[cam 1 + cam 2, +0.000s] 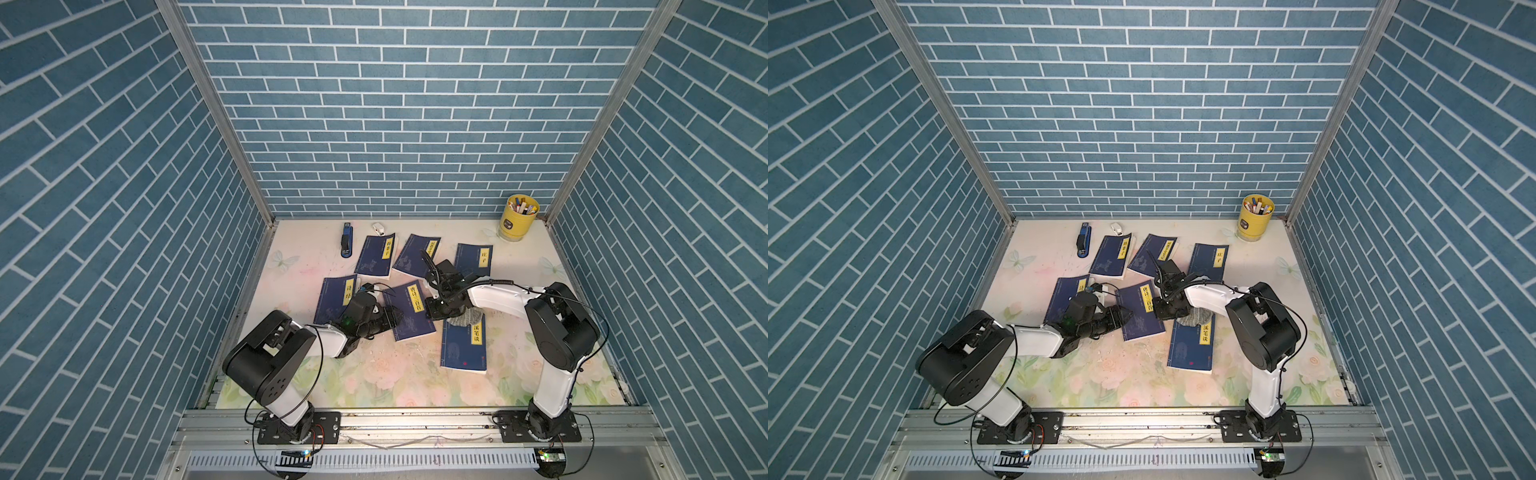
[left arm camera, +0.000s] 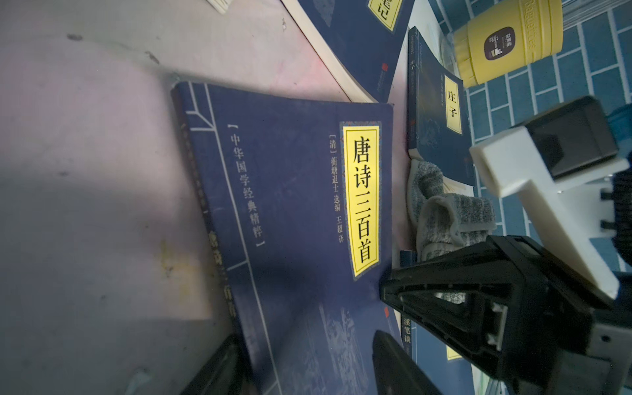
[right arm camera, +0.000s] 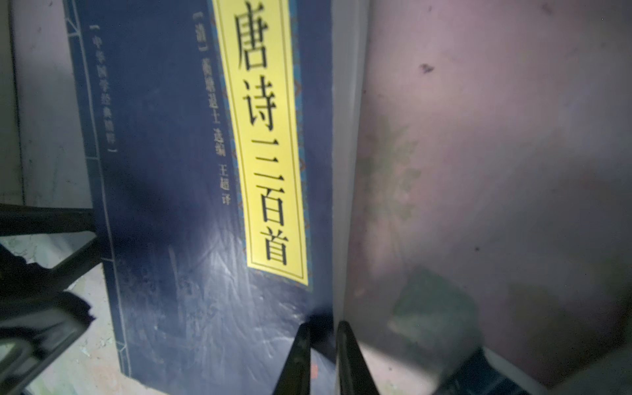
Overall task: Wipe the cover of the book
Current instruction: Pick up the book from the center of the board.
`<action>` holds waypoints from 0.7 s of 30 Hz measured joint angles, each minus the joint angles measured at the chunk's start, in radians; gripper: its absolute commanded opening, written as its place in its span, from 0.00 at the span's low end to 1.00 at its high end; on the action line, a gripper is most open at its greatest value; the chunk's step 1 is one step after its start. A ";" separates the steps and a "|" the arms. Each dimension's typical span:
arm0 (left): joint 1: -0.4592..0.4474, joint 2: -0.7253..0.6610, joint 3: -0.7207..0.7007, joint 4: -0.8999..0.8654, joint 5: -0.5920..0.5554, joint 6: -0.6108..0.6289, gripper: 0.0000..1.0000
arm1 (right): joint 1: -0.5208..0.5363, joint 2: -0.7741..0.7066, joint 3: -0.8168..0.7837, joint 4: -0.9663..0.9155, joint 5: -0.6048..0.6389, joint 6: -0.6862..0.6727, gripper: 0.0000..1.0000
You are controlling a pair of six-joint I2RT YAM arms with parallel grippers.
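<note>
Book (image 1: 409,311), dark blue with a yellow title strip, lies flat and cover up on the floral tabletop (image 1: 374,376). We find it squarely between the two pincers.

Left pincer (image 2: 306,338) sits low at the book's spine side, jaws wide. In its wrist view one finger (image 2: 219,369) hangs over the tabletop just off the spine and its mate over the cover, with nothing held.

Right pincer (image 3: 323,325) is at the opposite, page-edge side, towards the corner nearer the arm bases. Its jaws are narrow, drawn almost together, and the book's page edge runs into the slit between them. We cannot tell whether they pinch it or merely touch there. Faint scuff streaks (image 3: 212,270) show on the cover close to this pincer's fingertips.

Grey cloth (image 1: 469,318) lies loose. In both top views we see it crumpled just behind the right pincer, beneath that arm's white forearm (image 1: 498,297), resting on the top end of a neighbouring blue book (image 1: 463,351).

Three more blue books (image 1: 376,257) lie beyond both pincers, towards the back wall.
</note>
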 measured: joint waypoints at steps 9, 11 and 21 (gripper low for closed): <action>0.011 0.000 0.074 -0.090 -0.025 0.014 0.43 | 0.003 -0.004 -0.004 0.001 0.004 0.027 0.15; 0.011 0.000 0.086 -0.093 -0.020 0.016 0.43 | 0.003 -0.006 -0.008 0.004 0.003 0.031 0.14; 0.006 0.000 0.124 -0.086 0.051 0.019 0.27 | 0.024 -0.008 -0.019 0.032 -0.031 0.037 0.15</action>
